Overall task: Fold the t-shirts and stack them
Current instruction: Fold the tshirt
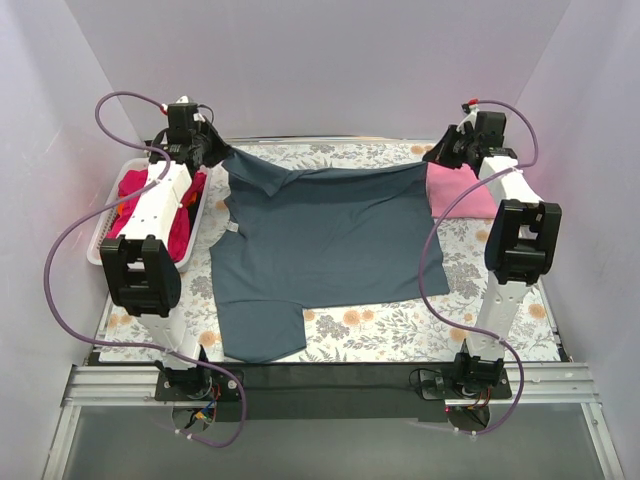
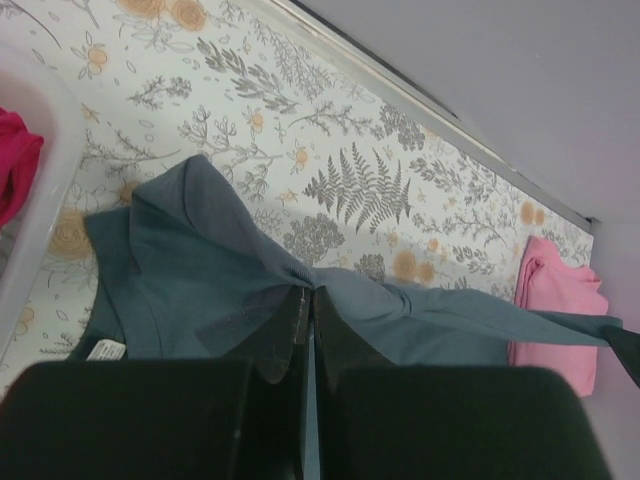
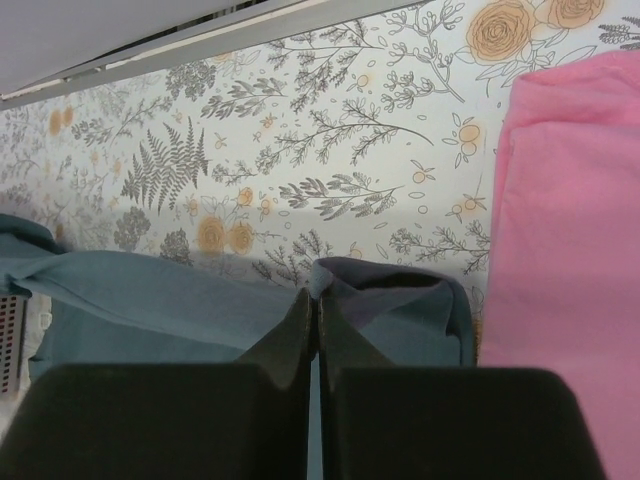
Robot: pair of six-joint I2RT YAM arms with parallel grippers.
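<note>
A slate blue-grey t-shirt (image 1: 320, 240) is spread over the flowered table, its far edge lifted and stretched between both arms. My left gripper (image 1: 216, 152) is shut on the shirt's far left corner (image 2: 300, 275); my right gripper (image 1: 436, 155) is shut on its far right corner (image 3: 335, 275). The near sleeve (image 1: 258, 330) lies flat toward the table's front. A folded light pink t-shirt (image 1: 462, 190) rests at the far right, also in the left wrist view (image 2: 560, 300) and the right wrist view (image 3: 565, 260). Magenta and orange-red shirts (image 1: 140, 205) fill the basket.
A white slotted basket (image 1: 100, 245) stands along the left edge of the table, partly under my left arm. The floral tablecloth (image 1: 400, 325) covers the table. Grey walls close in the back and both sides.
</note>
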